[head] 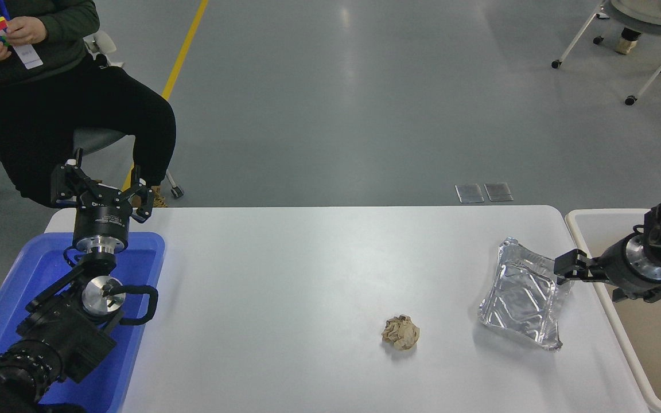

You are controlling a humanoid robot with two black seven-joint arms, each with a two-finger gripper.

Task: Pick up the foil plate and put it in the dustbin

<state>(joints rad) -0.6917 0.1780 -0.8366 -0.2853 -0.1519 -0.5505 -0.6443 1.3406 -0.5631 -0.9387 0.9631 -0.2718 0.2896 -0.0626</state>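
Note:
The foil plate (523, 298) lies on the white table (307, 275) near its right edge, shiny and crinkled, its near corner slightly raised. The cream dustbin (617, 327) stands just right of the table, and only its left part shows. My right gripper (567, 269) comes in low from the right over the bin's rim, and its tip is at the plate's right rim. I cannot see whether it holds the rim. My left gripper (104, 184) is parked open and empty over the blue tray at the far left.
A small crumpled tan paper ball (400, 332) lies on the table left of the plate. A blue tray (141, 269) sits at the left edge under the left arm. A seated person (49, 97) at the top left handles a coloured cube.

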